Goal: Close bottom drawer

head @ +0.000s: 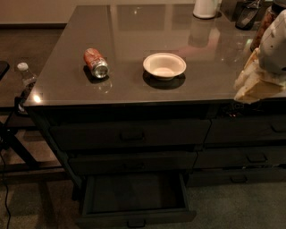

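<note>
The bottom drawer [134, 197] of the wide three-drawer stack is pulled out towards me. Its shallow dark tray looks empty, and its flat front [136, 218] with a small central pull lies at the bottom edge of the view. The two drawers above it [129, 134] are shut. My gripper [255, 85], cream-coloured under a white arm, hangs at the right edge of the view, over the counter's front right corner. It is well above and to the right of the open drawer and touches nothing.
On the grey countertop [134, 31] lie a red soda can [95, 63] on its side and a white bowl [164, 65]. A white container [205, 8] stands at the back. Narrower drawers [250, 129] are on the right. A plastic bottle [27, 76] and a dark stand are on the left.
</note>
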